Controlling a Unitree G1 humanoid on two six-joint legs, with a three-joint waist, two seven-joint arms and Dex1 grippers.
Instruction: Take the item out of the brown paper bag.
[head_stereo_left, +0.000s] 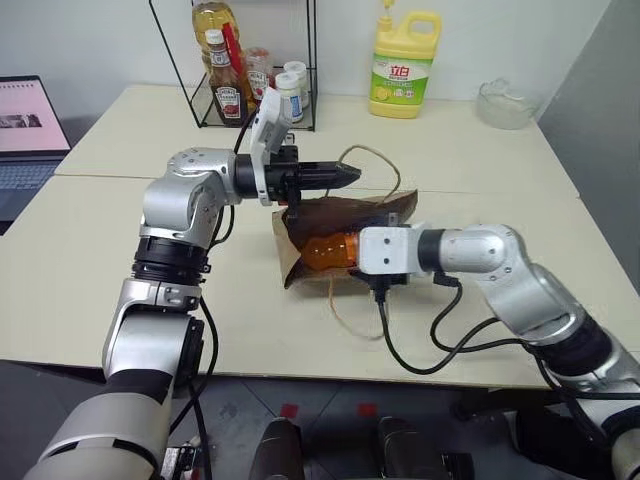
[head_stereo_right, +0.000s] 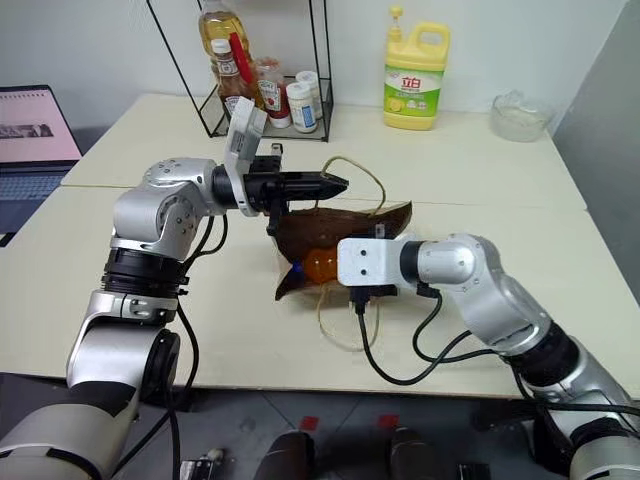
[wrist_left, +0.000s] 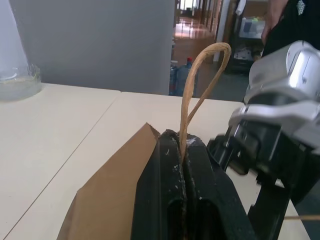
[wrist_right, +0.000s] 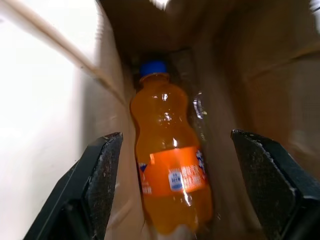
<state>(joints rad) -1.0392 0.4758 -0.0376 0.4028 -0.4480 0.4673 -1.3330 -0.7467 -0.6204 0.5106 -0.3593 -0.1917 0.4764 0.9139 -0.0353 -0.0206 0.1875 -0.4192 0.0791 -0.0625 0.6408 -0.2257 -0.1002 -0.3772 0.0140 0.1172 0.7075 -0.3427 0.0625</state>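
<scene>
Right pincer (wrist_right: 175, 190), spread, straddles the orange bottle (wrist_right: 170, 175) inside the brown paper bag (head_stereo_left: 340, 215); left pincer (wrist_left: 182, 165) pinches a cord handle (wrist_left: 200, 85).

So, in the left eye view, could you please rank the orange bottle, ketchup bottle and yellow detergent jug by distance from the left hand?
1. Orange bottle: in the bag, just below the left hand.
2. Ketchup bottle: in the wire rack, behind.
3. Yellow detergent jug: at the table's back edge.

Bright, even room light across the pale worktop (head_stereo_left: 480, 170), soft shadows only. Sheen on the silver arm shells. Dim and warm inside the brown paper bag (wrist_right: 260, 75), motion blur smearing its walls, left side blown out white. Glints on the orange bottle (wrist_right: 170, 170). Near jaws soft, out of focus
</scene>
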